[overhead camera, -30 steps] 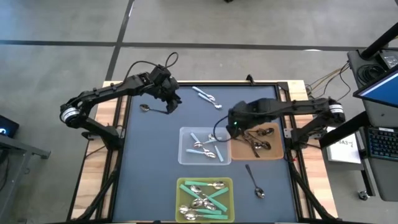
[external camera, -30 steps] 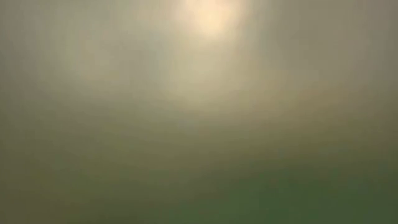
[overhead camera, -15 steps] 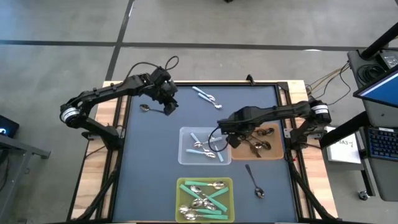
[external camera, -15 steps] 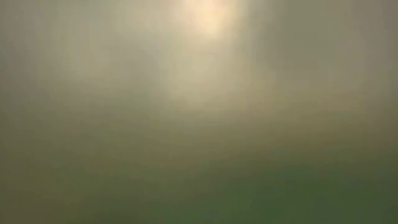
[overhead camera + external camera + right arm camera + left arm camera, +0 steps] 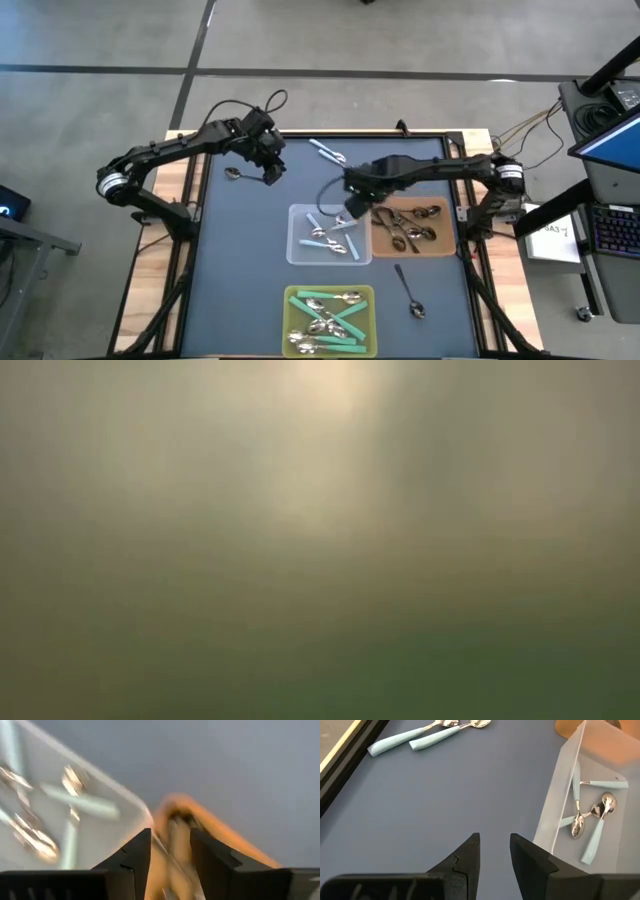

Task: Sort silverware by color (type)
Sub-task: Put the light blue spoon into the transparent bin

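Two light-blue-handled spoons (image 5: 331, 154) lie on the blue mat at the far side. One dark-handled spoon (image 5: 236, 173) lies far left, another (image 5: 410, 290) near right. The clear bin (image 5: 296, 240) holds light blue spoons, the brown bin (image 5: 447, 232) dark-handled ones, and the yellow-green bin (image 5: 292, 318) teal ones. My left gripper (image 5: 494, 840) hangs open just right of the far-left dark spoon, nothing between its fingers. My right gripper (image 5: 170, 835) is open and empty above the clear bin's far right corner (image 5: 350, 207).
Wooden rails (image 5: 190, 200) frame the mat on both sides. Bare mat lies between the left rail and the clear bin. The low view shows only a blurred haze.
My right gripper has shifted slightly left and come lower, and now hangs over the clear bin's far right corner.
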